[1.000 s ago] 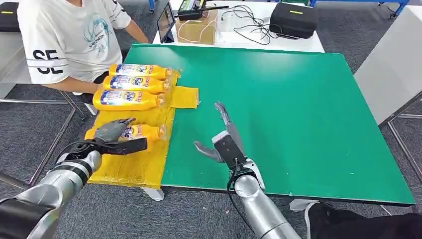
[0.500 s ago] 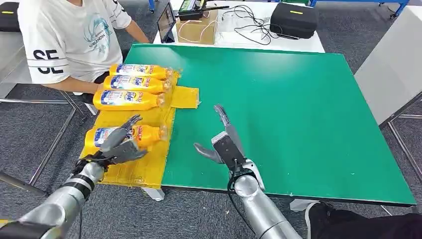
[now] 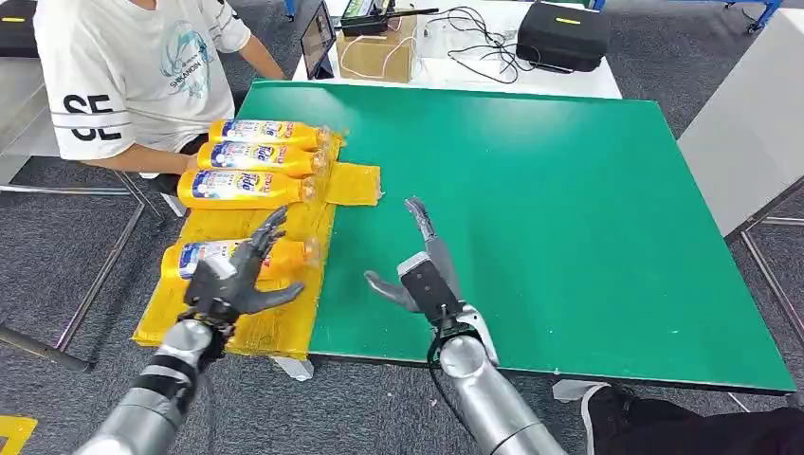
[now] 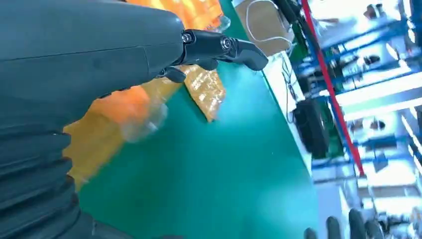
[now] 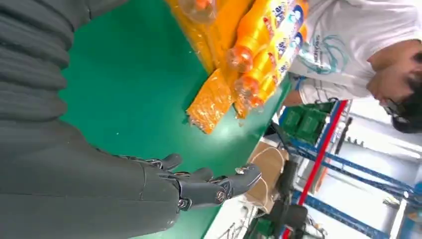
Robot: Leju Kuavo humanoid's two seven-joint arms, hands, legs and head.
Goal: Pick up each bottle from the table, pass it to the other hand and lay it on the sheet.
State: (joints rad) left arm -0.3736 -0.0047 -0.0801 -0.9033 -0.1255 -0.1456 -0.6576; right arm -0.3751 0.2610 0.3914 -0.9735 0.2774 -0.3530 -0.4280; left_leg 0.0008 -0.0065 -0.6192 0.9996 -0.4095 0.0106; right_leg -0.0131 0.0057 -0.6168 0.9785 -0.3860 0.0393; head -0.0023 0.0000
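Note:
Several orange bottles lie side by side on the yellow sheet [image 3: 261,327] at the left edge of the green table [image 3: 569,209]. Three of them [image 3: 248,189] form a row at the far end. A fourth bottle [image 3: 201,256] lies nearer me, partly behind my left hand [image 3: 237,280]. That hand hovers just above it with fingers spread and holds nothing. My right hand [image 3: 427,277] is open over the bare green surface, right of the sheet. The left wrist view shows the fingers [image 4: 224,47] apart above a blurred orange bottle [image 4: 124,107]. In the right wrist view the bottles' caps [image 5: 239,59] lie beyond my right hand [image 5: 124,184].
A person in a white T-shirt [image 3: 133,66] sits at the table's far left corner, close to the bottles. Behind stands a white table with a cardboard box [image 3: 379,52], cables and a black case [image 3: 561,33]. A grey cabinet [image 3: 749,123] stands at the right.
My left hand has let go of the nearest bottle, spread its fingers and drawn back toward me and slightly right. The bottle stays on the sheet. My right hand has barely moved.

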